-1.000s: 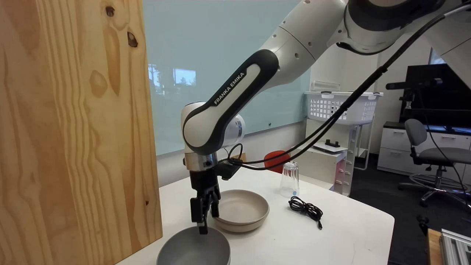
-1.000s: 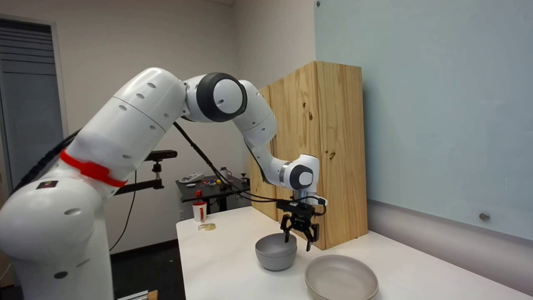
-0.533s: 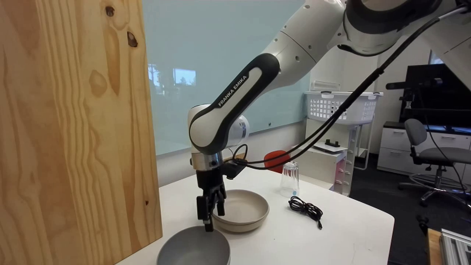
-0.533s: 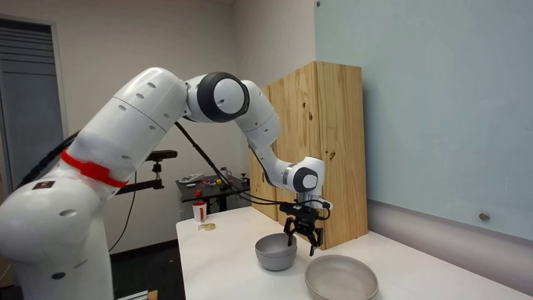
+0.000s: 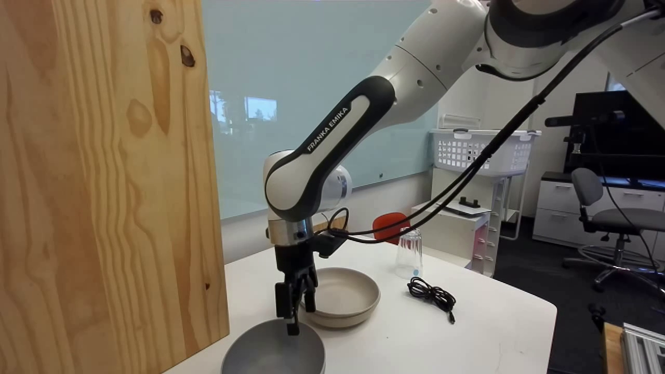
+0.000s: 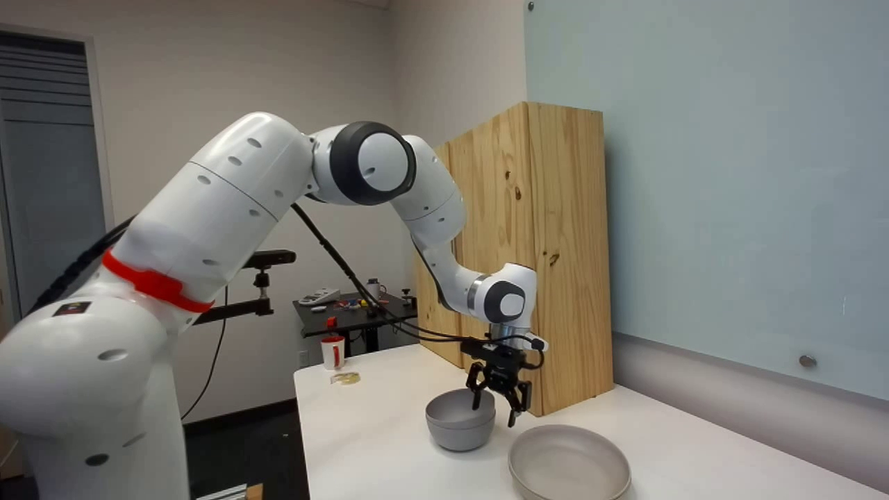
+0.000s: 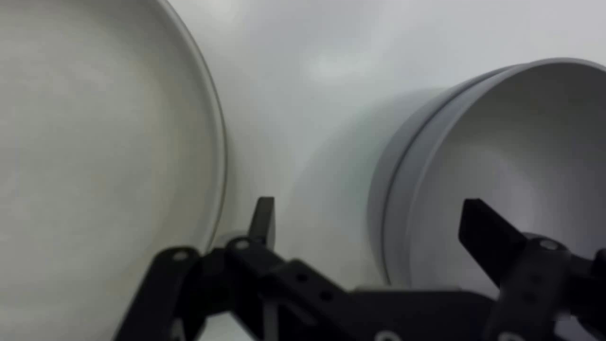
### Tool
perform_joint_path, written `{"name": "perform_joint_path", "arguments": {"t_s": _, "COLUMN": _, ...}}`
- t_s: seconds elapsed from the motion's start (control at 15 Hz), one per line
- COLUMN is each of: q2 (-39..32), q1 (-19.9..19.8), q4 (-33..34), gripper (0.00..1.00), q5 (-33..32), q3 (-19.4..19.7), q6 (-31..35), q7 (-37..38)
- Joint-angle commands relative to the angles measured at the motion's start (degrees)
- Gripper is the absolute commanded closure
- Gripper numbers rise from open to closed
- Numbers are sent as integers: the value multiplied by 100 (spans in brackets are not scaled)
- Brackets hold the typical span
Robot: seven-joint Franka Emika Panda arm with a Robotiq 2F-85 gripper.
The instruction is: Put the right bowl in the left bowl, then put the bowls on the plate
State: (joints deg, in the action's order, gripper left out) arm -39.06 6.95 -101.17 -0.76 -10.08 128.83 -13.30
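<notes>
In an exterior view, a red-and-white mug (image 6: 333, 353) is standing near the far left corner of the tabletop (image 6: 375, 423), and something like tape (image 6: 345, 378) is lying just in front of it. Farther right, well in from the left edge, the lower bowl (image 6: 460, 439) is resting on the tabletop and the upper bowl (image 6: 450, 408) is being cradled inside it, so the nesting is being judged done. Over the stack's right side the gripper (image 6: 494, 414) is hanging with nothing held. Its fingers (image 7: 483, 232) are standing spread; in the wrist view one is being shown above the upper bowl's hollow, the other outside the stack. Whether a rim is being touched cannot be told. Behind, toward the far edge, a wooden cabinet (image 6: 573, 292) is standing. Farthest right, toward the near edge, the plate (image 6: 569, 465) is lying, the bowls not yet being set on it.

Because the upper rim is standing proud of the lower one, the lower bowl is being risked: with a grip taken too high, only the upper one would be lifted. The plate's rim is lying close to the outer finger, so a shove is being invited by a misjudged descent. By a one-sided hold, tipping is also being risked, the lower bowl being let slip.
</notes>
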Motion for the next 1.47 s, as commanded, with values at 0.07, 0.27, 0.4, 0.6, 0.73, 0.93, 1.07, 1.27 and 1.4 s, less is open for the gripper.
{"name": "perform_joint_path", "arguments": {"t_s": 0.07, "q2": -124, "q1": -102, "q4": -57, "gripper": 0, "q5": 213, "q3": -147, "q6": 122, "q7": -172}}
{"name": "perform_joint_path", "arguments": {"t_s": 0.27, "q2": -146, "q1": -140, "q4": -80, "gripper": 0, "q5": 277, "q3": -170, "q6": 188, "q7": -222}}
{"name": "perform_joint_path", "arguments": {"t_s": 0.4, "q2": -224, "q1": -179, "q4": -101, "gripper": 0, "q5": 345, "q3": -199, "q6": 316, "q7": -291}}
{"name": "perform_joint_path", "arguments": {"t_s": 0.6, "q2": -327, "q1": -228, "q4": -122, "gripper": 0, "q5": 420, "q3": -262, "q6": 531, "q7": -398}}
{"name": "perform_joint_path", "arguments": {"t_s": 0.73, "q2": -392, "q1": -268, "q4": -128, "gripper": 25, "q5": 418, "q3": -315, "q6": 667, "q7": -496}}
{"name": "perform_joint_path", "arguments": {"t_s": 0.93, "q2": -458, "q1": -309, "q4": -120, "gripper": 42, "q5": 402, "q3": -359, "q6": 739, "q7": -576}}
{"name": "perform_joint_path", "arguments": {"t_s": 1.07, "q2": -470, "q1": -310, "q4": -136, "gripper": 58, "q5": 364, "q3": -367, "q6": 784, "q7": -619}}
{"name": "perform_joint_path", "arguments": {"t_s": 1.27, "q2": -506, "q1": -306, "q4": -121, "gripper": 80, "q5": 333, "q3": -369, "q6": 793, "q7": -690}}
{"name": "perform_joint_path", "arguments": {"t_s": 1.4, "q2": -506, "q1": -303, "q4": -132, "gripper": 95, "q5": 321, "q3": -369, "q6": 796, "q7": -715}}
